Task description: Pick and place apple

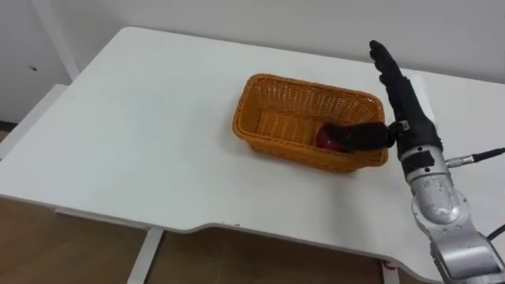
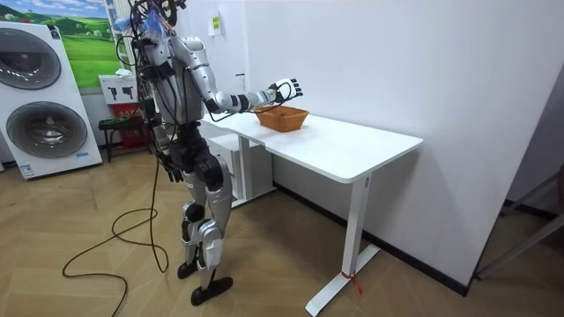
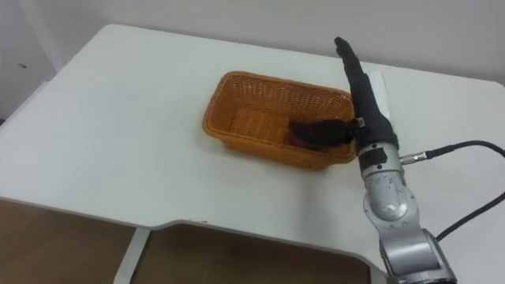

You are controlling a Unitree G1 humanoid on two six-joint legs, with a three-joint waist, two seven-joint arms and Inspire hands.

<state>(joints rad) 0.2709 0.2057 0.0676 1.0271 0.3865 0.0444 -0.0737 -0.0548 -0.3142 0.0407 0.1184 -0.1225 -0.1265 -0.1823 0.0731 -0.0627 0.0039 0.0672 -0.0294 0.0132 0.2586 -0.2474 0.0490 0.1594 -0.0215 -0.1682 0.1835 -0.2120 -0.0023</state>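
An orange wicker basket [image 1: 268, 83] stands on the white table [image 1: 142, 126], right of its middle. A red apple [image 1: 323, 140] lies inside the basket at its right end, mostly covered by a dark thumb. My right hand [image 1: 406, 99] is at the basket's right end with its fingers straight and pointing away from me. Its thumb reaches sideways over the rim onto the apple. In the room view I stand at the table's long front side with my right hand [image 2: 284, 89] stretched out above the basket [image 2: 282, 117].
The table's near edge [image 1: 197, 229] runs across the bottom of the eye views, with wooden floor below. Bare tabletop spreads left of the basket. Two washing machines [image 2: 40, 97] stand at the room view's left, and a low white cabinet [image 2: 238, 163] sits beside the table.
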